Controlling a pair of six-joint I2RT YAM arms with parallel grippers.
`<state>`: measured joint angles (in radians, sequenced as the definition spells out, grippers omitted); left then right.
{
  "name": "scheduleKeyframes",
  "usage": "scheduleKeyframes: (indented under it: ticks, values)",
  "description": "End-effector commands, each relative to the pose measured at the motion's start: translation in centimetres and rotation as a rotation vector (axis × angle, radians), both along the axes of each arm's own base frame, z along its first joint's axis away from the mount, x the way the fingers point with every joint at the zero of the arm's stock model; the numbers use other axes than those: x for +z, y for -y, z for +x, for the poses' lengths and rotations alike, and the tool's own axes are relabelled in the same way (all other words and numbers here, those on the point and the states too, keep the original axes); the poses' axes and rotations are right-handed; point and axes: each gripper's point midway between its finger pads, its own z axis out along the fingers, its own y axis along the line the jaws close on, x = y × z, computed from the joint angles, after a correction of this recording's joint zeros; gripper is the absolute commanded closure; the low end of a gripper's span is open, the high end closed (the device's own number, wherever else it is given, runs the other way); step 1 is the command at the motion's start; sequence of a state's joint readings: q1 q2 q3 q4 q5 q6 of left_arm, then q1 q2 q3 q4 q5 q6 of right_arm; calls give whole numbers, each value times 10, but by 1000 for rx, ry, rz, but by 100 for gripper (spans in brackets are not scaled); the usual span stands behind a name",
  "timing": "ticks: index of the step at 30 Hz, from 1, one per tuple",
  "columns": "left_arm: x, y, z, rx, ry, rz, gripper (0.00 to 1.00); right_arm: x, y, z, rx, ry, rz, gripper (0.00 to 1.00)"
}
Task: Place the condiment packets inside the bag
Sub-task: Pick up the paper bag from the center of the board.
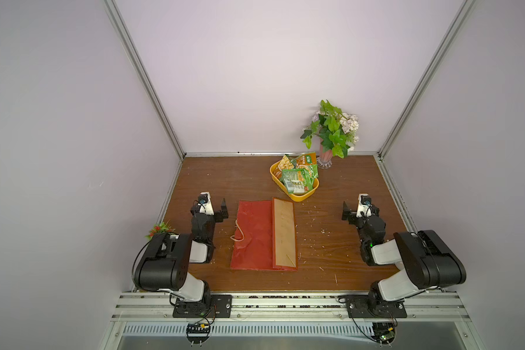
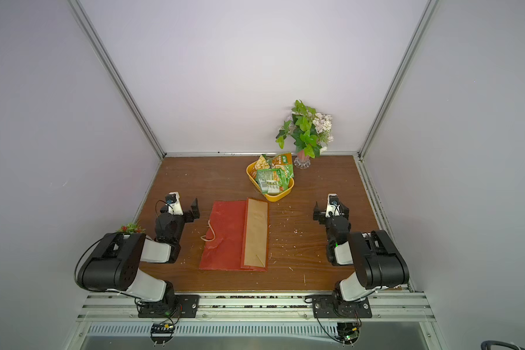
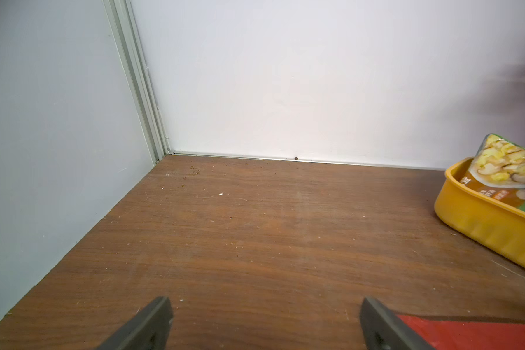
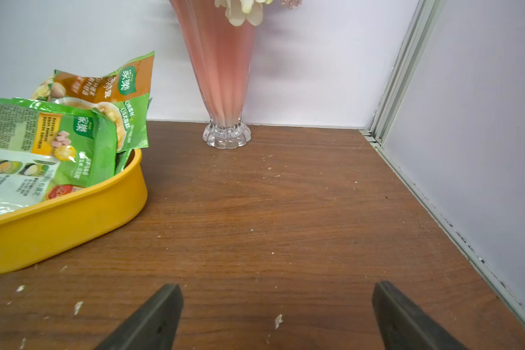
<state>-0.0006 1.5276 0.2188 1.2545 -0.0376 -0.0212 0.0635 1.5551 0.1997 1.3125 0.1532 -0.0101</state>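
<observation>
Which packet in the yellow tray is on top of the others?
The green packet lying back side up, at the end of the tray nearest the bag; the other packets lie partly under it.

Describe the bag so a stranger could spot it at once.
Start at the brown wooden table and look at its middle. There the bag lies flat, nearer the front edge than the yellow tray of green packets. It alone is a broad red sheet, with a tan panel along one side and a pale cord handle.
</observation>
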Motion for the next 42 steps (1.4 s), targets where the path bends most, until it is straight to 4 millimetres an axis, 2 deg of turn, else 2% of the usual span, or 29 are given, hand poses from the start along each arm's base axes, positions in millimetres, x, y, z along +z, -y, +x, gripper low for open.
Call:
scheduleKeyframes:
  ticks: [1, 12, 13, 16, 20, 22, 24, 26, 28, 29, 30, 32, 34, 37, 38, 42]
  values:
    - [-2, 1, 0, -3, -5, 5, 0, 13, -3, 4, 14, 41, 5, 0]
    - [-1, 1, 0, -4, -2, 5, 0, 13, -3, 4, 13, 43, 5, 0]
    - [-1, 1, 0, -2, -3, 2, 0, 14, -1, 4, -1, 46, 5, 0]
    - [3, -6, -2, 18, 10, -28, 0, 22, 23, -3, -148, 59, 46, 0]
    - [26, -19, -10, 27, 62, -81, 0, 47, 27, -10, -230, 72, 15, 1]
    - [29, -31, -1, 39, -40, -101, 0, 66, 30, -18, -268, 106, 66, 0]
    - [31, -40, 5, -6, -152, -167, 0, 86, 20, -22, -202, 166, 207, 1]
    - [28, -49, 1, -60, -226, -266, 0, 107, 12, -31, -129, 248, 440, 0]
    - [17, -58, -7, -80, -302, -337, 0, 121, 12, -41, -85, 316, 598, 1]
    - [10, -61, -11, -82, -340, -355, 0, 127, 6, -41, -42, 327, 623, 0]
    - [2, -66, -15, -76, -371, -368, 0, 133, -8, -35, 35, 297, 620, 0]
    - [-11, -73, -24, -70, -419, -400, 0, 136, -44, -15, 148, 152, 589, 0]
    - [-27, -76, -33, -71, -461, -439, 0, 135, -81, -7, 183, 48, 521, 0]
    - [-43, -71, -42, -99, -509, -459, 0, 130, -137, -11, 206, -37, 443, 0]
    - [-43, -69, -42, -107, -510, -456, 0, 126, -151, -13, 201, -60, 434, 0]
    - [-36, -68, -43, -114, -462, -426, 0, 100, -230, -36, 239, -147, 356, 1]
